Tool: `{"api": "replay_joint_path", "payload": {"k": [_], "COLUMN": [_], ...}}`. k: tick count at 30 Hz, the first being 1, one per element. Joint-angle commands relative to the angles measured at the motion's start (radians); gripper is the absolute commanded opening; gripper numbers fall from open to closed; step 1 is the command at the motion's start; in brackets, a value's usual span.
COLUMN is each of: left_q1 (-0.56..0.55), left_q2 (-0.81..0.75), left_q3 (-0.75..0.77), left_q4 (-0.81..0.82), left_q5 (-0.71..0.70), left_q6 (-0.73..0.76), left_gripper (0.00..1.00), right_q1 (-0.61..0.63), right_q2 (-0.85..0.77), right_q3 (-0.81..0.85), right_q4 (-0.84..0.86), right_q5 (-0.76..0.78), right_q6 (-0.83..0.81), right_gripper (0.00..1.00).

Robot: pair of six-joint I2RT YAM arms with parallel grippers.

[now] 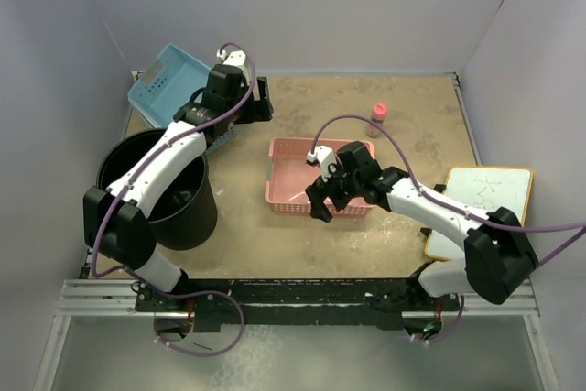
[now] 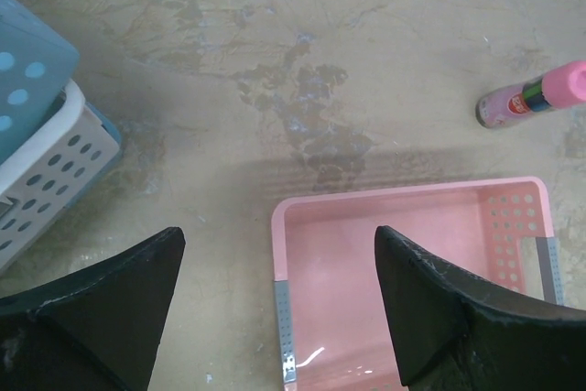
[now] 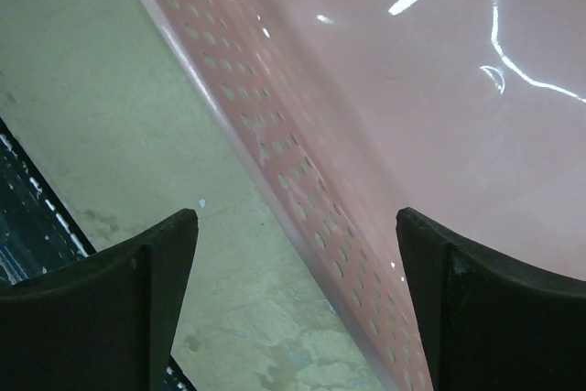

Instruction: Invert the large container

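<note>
Black ribbed plastic: the large container [image 1: 183, 217] stands upright, mouth up, at the near left of the table [image 1: 412, 135], with the left arm passing above its rim. Right gripper [image 3: 295, 217]: fingers spread, empty, over the near perforated wall of the pink basket [image 1: 291, 171]. Left gripper [image 2: 276, 240], farther back: fingers spread, empty, above the table. Beyond lie a pink-capped bottle [image 1: 378, 116] and a blue basket [image 1: 165, 84].

The large container [image 1: 201, 212] is noted as black. The rectangular basket [image 2: 403, 193] is recorded as pink, patterned with round perforations.
</note>
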Motion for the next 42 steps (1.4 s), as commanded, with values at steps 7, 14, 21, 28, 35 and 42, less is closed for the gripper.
{"api": "replay_joint_path", "payload": {"k": [7,14,21,28,35,42], "left_q1": [0.001,0.001,0.001,-0.001,-0.032,-0.032], "left_q2": [0.016,-0.019,-0.028,-0.071,-0.189,-0.313], "left_q3": [0.028,0.023,-0.043,-0.016,0.041,0.069], "left_q4": [0.011,-0.004,0.069,0.051,0.134,0.252], "left_q5": [0.166,0.131,0.188,0.168,0.216,0.258], "left_q6": [-0.109,-0.093,-0.155,-0.167,-0.193,-0.121], "left_gripper": [0.79,0.79,0.79,0.79,0.79,0.81], "right_q1": [0.024,0.052,0.077,0.079,0.08,0.07], "right_q2": [0.0,0.03,0.087,0.092,0.063,0.155], "right_q3": [0.004,-0.014,0.017,0.171,0.26,0.386], "right_q4": [0.065,0.075,0.059,0.007,0.131,0.24], "right_q5": [-0.002,0.032,0.049,0.061,-0.111,-0.293], "right_q6": [0.051,0.056,0.065,0.172,0.471,0.765], "right_gripper": [0.25,0.38,0.29,0.0,0.0,0.0]}}
